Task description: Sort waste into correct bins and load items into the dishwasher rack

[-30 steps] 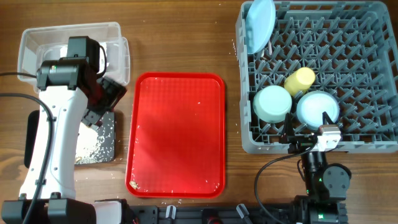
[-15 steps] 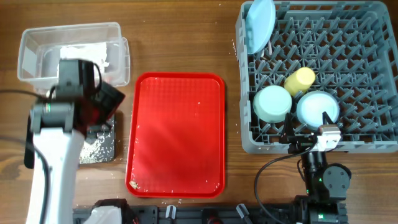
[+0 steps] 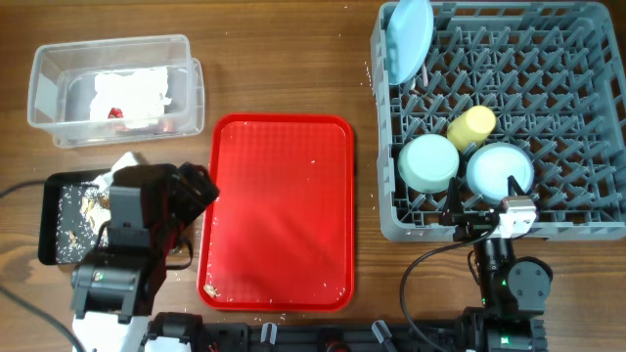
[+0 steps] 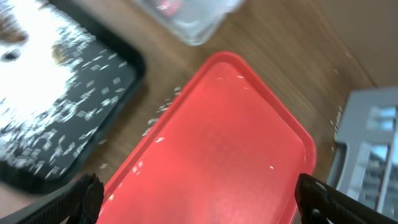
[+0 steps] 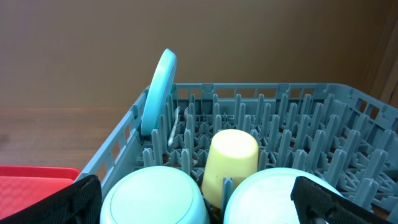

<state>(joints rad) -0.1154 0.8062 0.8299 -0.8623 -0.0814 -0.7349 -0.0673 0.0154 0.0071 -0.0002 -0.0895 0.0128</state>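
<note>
Wrapper (image 3: 132,95), crumpled white, red-marked, in clear tub (image 3: 49,98)

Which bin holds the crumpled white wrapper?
The clear rectangular plastic tub, top left: crumpled white wrapper inside. The shallow black rectangular tray holds beige crumbs.

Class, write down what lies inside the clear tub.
Inside the clear tub lies a crumpled white wrapper with red marks. Whatever is beneath the wrapper is covered, so it cannot be told.
</note>
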